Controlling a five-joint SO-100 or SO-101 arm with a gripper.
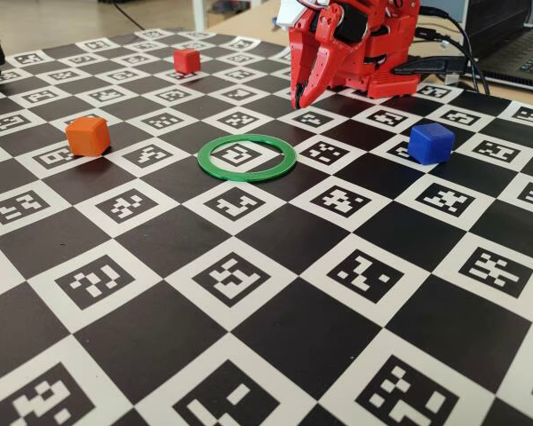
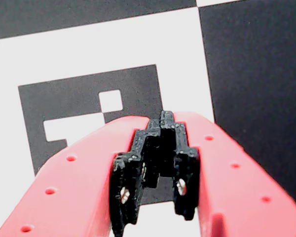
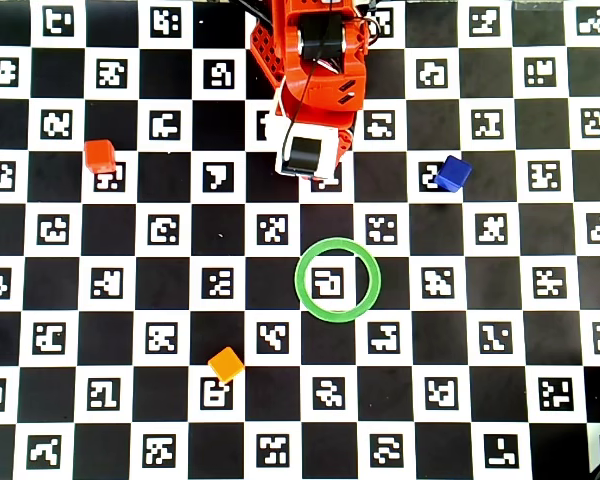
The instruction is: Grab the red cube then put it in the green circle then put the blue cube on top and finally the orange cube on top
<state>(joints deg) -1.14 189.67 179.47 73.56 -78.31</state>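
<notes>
- No readable words, brand names, labels or numbers were found in any view.
- The only signs seen were black-and-white square fiducial markers, printed in the white squares of the flat black-and-white chequered board (image 1: 275, 355).
- Each marker was formed of a black square with white blocks inside; no letters or digits could be made out in them.
- One such marker (image 2: 89, 118) was seen large in the wrist view, partly covered.
</notes>
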